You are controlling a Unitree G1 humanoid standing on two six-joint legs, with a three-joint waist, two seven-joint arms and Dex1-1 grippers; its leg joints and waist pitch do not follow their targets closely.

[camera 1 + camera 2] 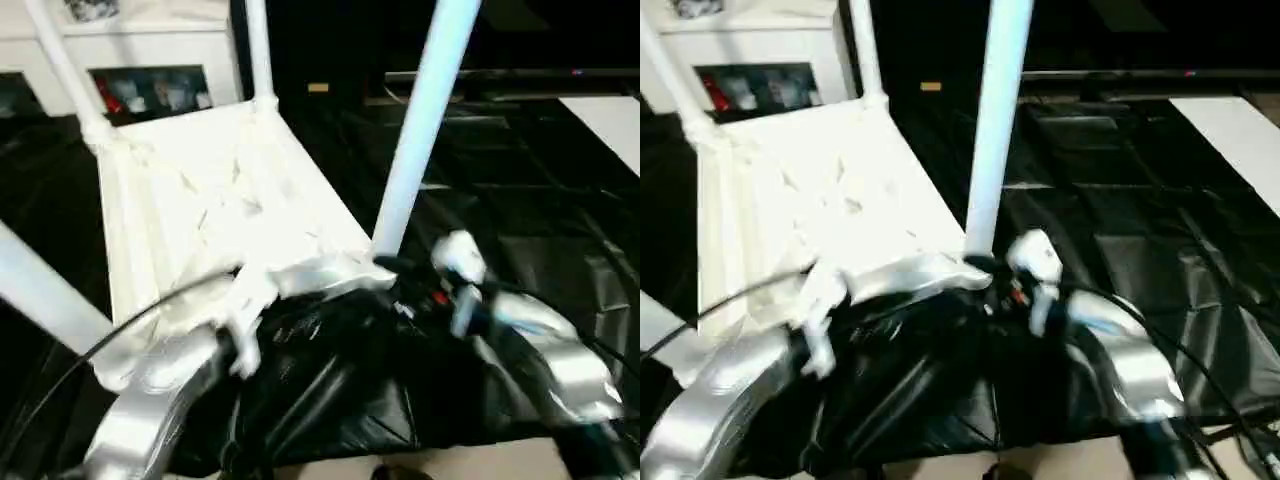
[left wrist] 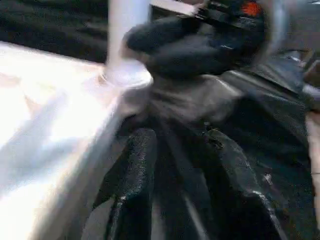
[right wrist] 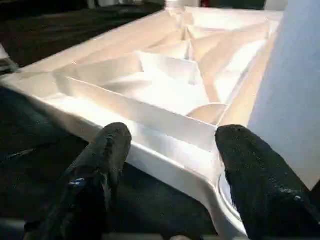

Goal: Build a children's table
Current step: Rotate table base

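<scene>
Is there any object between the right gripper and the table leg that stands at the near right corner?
Nothing visible does. The right gripper is open at the tabletop corner, and the near right leg rises from its socket right beside one finger, with no object between them.

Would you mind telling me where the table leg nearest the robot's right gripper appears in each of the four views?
Left eye view: the near right leg rises right of centre.
Right eye view: the leg stands at centre.
Left wrist view: its base sits in the corner socket.
Right wrist view: the leg is beside the right gripper.
Shared landmark: the tabletop.
</scene>
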